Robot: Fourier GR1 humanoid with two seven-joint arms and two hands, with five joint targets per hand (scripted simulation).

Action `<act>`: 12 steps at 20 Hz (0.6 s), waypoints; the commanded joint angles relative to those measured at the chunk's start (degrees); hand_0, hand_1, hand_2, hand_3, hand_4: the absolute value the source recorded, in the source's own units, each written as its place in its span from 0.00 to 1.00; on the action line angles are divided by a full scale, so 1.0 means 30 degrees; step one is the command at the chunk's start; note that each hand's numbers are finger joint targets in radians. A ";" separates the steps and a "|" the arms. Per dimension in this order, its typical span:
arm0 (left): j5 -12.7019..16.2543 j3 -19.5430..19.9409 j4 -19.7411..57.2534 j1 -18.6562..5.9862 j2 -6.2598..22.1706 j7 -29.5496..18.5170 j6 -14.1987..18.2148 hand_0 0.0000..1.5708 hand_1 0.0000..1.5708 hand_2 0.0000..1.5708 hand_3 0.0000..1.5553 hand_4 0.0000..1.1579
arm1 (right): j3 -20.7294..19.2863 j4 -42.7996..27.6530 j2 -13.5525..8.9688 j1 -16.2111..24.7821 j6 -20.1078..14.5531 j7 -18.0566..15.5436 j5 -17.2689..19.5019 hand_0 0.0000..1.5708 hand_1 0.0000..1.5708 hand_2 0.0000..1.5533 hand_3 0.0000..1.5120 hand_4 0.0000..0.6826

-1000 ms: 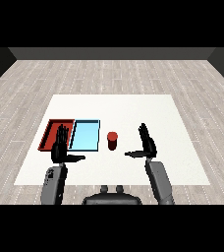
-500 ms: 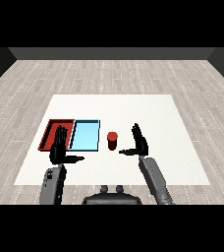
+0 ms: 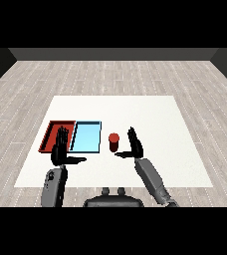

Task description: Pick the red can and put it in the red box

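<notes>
- Head view looks down and forward across a white tabletop (image 3: 150,114) with both forearms coming in from the lower corners.
- The red can (image 3: 114,142) is a small upright cylinder, plain red, with a slightly brighter top face. It stands on the bare tabletop, just to the right of the light blue tray (image 3: 86,136) and outside both trays.
- The red tray (image 3: 51,132) lies at the left, its long side touching the light blue tray. Both are shallow and rectangular, with low raised rims.
- The right hand (image 3: 133,145) is just beside the can on its right. Its fingers (image 3: 131,135) are straight and released, pointing away from the robot, and the thumb reaches left below the can. I cannot tell whether the hand touches the can; nothing is curled round it.
- The left hand (image 3: 60,150) is over the near edge of the red tray, covering part of its rim. Its fingers are straight and released, holding nothing, with the thumb stretched out to the right.
- The tabletop is a plain white rectangle, and the trays and can sit on its left and middle part.
- The floor (image 3: 110,74) around it is pale grey wooden planking, running back to a dark wall at the far end of the room.
</notes>
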 commanded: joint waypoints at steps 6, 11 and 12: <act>0.0690 0.0433 0.0383 0.0028 0.0275 -0.0387 -0.0692 0.00 0.00 0.00 0.00 0.00 | 0.0984 0.0362 0.0001 0.0309 0.0050 -0.1037 -0.1385 0.00 0.00 0.00 0.00 0.00; 0.0022 -0.0463 -0.0630 0.0648 -0.0313 -0.0028 -0.0103 0.00 0.00 0.00 0.00 0.00 | 0.3277 0.2061 0.0001 -0.2003 -0.1979 -0.1415 -0.4442 0.00 0.00 0.00 0.00 0.00; 0.0197 -0.0095 0.0864 0.0009 -0.0234 -0.1024 -0.0412 0.00 0.00 0.00 0.00 0.00 | 0.2188 0.2110 0.0001 -0.3066 -0.1766 -0.0131 -0.3527 0.00 0.00 0.00 0.00 0.00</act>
